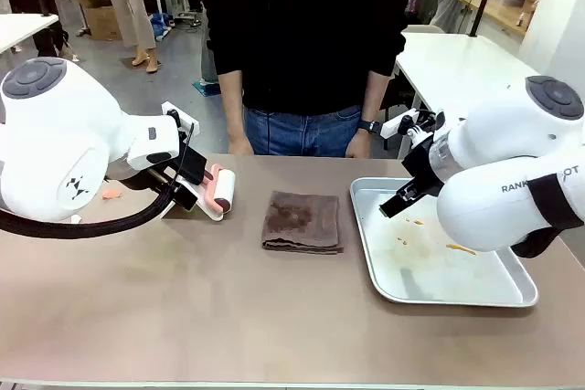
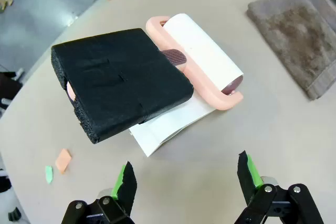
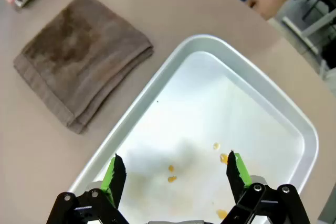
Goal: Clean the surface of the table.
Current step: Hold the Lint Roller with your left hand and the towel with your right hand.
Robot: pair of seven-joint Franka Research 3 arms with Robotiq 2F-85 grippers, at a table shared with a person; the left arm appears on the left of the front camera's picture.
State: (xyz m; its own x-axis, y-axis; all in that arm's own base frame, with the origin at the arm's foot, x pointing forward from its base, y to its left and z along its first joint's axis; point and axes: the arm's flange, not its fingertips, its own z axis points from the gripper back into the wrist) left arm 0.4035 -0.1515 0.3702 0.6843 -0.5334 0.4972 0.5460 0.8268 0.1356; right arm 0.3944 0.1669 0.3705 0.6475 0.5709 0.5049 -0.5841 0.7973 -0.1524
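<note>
Tan desk point(image 1: 183, 317) with scraps point(image 2: 63, 160) uncollected: left hand point(image 2: 186, 170) and right hand point(image 3: 175, 166) hang released, roller point(image 2: 202, 51) untouched, cleaning apparently unstarted.

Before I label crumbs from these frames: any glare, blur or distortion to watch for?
Front view: even light, sharp, only a faint shadow at the towel. Left wrist view: the wide-angle lens bows the edge of the table; lint roller crisp. Right wrist view: tray floor glares white, with a hazy grey reflection.
</note>
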